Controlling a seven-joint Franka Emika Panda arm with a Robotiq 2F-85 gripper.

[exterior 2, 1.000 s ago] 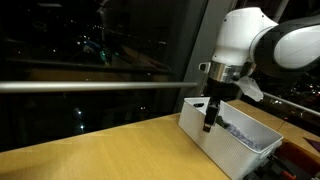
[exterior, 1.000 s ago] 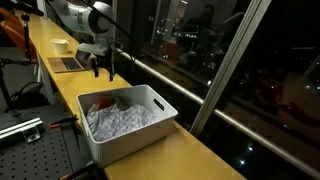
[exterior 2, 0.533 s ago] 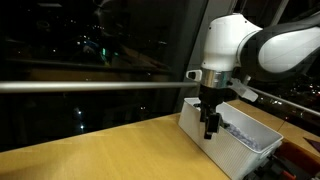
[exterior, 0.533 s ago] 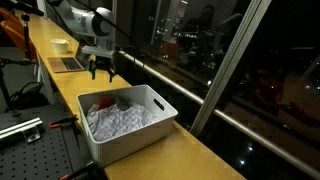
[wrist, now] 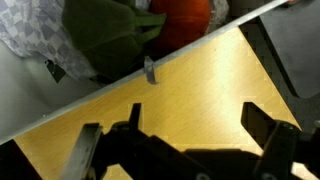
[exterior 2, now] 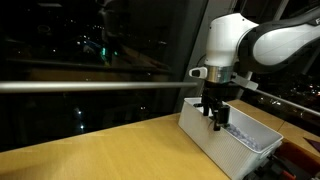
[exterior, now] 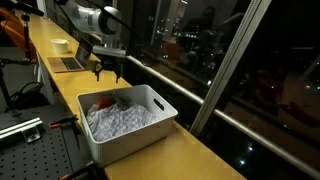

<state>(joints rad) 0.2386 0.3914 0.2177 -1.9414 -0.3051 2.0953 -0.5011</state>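
Note:
A white bin (exterior: 163, 106) stands on the wooden counter (exterior: 190, 150) by the window. It holds a white patterned cloth (exterior: 120, 120), a red item (exterior: 103, 101) and a green cloth (exterior: 122, 100). My gripper (exterior: 109, 76) hangs open and empty just beyond the bin's far end, also seen in an exterior view (exterior 2: 216, 122) over the bin wall (exterior 2: 225, 150). In the wrist view the gripper (wrist: 193, 114) is over bare counter wood (wrist: 190, 75) just outside the bin rim (wrist: 120, 88). The green cloth (wrist: 105, 35) and the red item (wrist: 185, 22) lie inside.
A laptop (exterior: 68, 64) and a white bowl (exterior: 61, 45) sit farther along the counter. A metal rail (exterior 2: 100, 86) runs along the dark window, with a slanted window post (exterior: 228, 75) beside the bin. A perforated metal table (exterior: 30, 150) is at the near side.
The gripper has shifted slightly toward the window side beyond the bin's far end and turned clearly. Its jaws stay open; the bin's contents have not moved.

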